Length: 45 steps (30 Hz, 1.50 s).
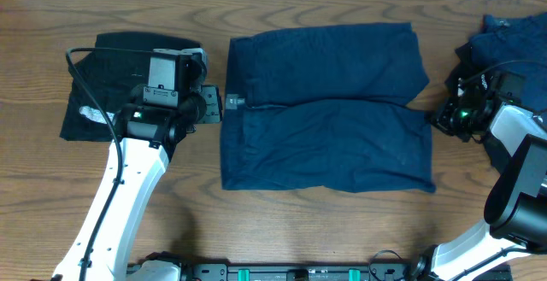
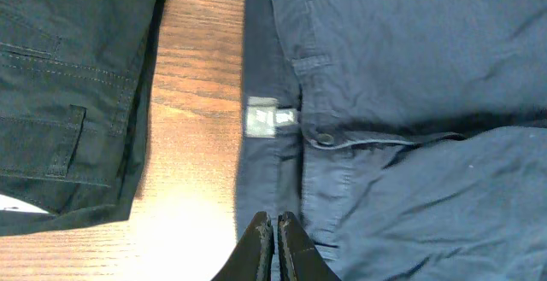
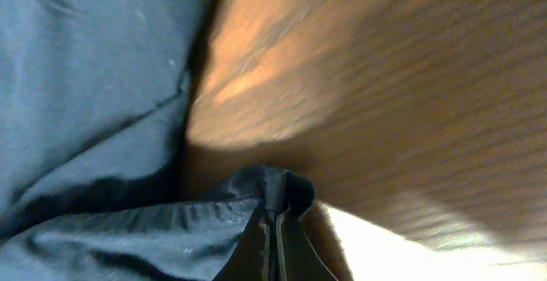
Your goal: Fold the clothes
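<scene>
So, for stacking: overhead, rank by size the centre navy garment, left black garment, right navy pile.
Largest: centre navy garment.
Left black garment and right navy pile: unsure, one partly under left arm, other cropped.

Lab workbench, wood-grain table (image 1: 325,230), white robot arm (image 1: 128,187)

Centre: middle garment (image 1: 329,110) on the tabletop (image 1: 282,230).
Left: left garment (image 1: 115,59), beside it (bare tabletop between).
Right: right garment (image 1: 517,33), at the tabletop's far-right edge, apart.
</scene>
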Available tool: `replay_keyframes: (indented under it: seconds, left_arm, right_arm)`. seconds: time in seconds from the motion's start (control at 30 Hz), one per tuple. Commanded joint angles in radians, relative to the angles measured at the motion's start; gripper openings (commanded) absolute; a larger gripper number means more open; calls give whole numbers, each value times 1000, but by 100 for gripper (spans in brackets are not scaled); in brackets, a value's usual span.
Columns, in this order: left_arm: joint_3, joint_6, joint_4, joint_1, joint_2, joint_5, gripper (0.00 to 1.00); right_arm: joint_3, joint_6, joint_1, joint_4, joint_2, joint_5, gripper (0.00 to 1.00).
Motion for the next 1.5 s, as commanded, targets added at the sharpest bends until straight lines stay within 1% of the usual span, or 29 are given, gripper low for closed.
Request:
replay_keyframes:
  seconds: [0.0, 0.07, 0.1, 0.13, 0.23, 0.37, 0.5, 0.57, 0.63, 0.67, 0.8, 0.87, 0.97, 1.0, 1.03, 1.1, 1.17, 1.33, 1.47]
  left_arm:
    - [9, -5, 5, 3, 6, -12, 7]
    - [9, -5, 13, 3, 6, -12, 7]
    - [9, -5, 22, 3, 6, -12, 7]
    - [9, -5, 30, 3, 6, -12, 7]
    - [9, -5, 53, 3, 6, -11, 7]
    - [9, -6, 60, 2, 9, -2, 7]
    - [-5, -6, 60, -11, 47, 0, 7]
    - [-9, -17, 61, -27, 97, 18, 7]
    - [-9, -17, 80, -39, 151, 64, 7]
    - [-9, -17, 95, -43, 178, 86, 7]
    - [-9, -17, 159, -48, 283, 156, 7]
    - [-9, -17, 169, -47, 324, 156, 7]
    - [-9, -17, 169, -32, 352, 156, 7]
    - [-9, -17, 172, -26, 357, 156, 10]
    - [-9, -17, 177, -19, 363, 156, 22]
    - [-9, -17, 190, -3, 381, 158, 41]
    - [-9, -16, 195, 7, 403, 175, 51]
    - [-9, -16, 236, 16, 468, 373, 52]
    - [-9, -17, 265, 14, 513, 449, 52]
  right_arm:
    - [15, -31, -10, 32, 6, 95, 1]
    - [15, -47, -6, 62, 6, 94, 3]
    - [16, -46, -5, 75, 5, 94, 11]
    - [16, -46, -5, 91, 4, 82, 16]
    - [53, -46, -5, 98, -5, 6, 37]
    - [132, -45, 2, 73, -10, -68, 39]
    - [194, -46, 27, -57, -10, -67, 33]
    - [196, -47, 52, -123, -10, -66, 16]
    - [190, -57, 80, -183, -8, -52, 6]
    - [185, -56, 94, -207, -8, -32, 5]
    - [163, -56, 145, -247, -8, 144, 4]
    - [151, -56, 164, -248, -8, 222, 4]
    - [141, -56, 172, -247, -8, 237, 5]
    - [139, -56, 172, -244, -8, 237, 5]
    - [138, -56, 172, -240, -8, 237, 5]
    - [138, -56, 172, -230, -8, 237, 5]
    - [138, -56, 172, -223, -8, 237, 6]
    - [137, -56, 172, -229, -8, 237, 8]
    - [129, -56, 172, -225, -8, 237, 8]
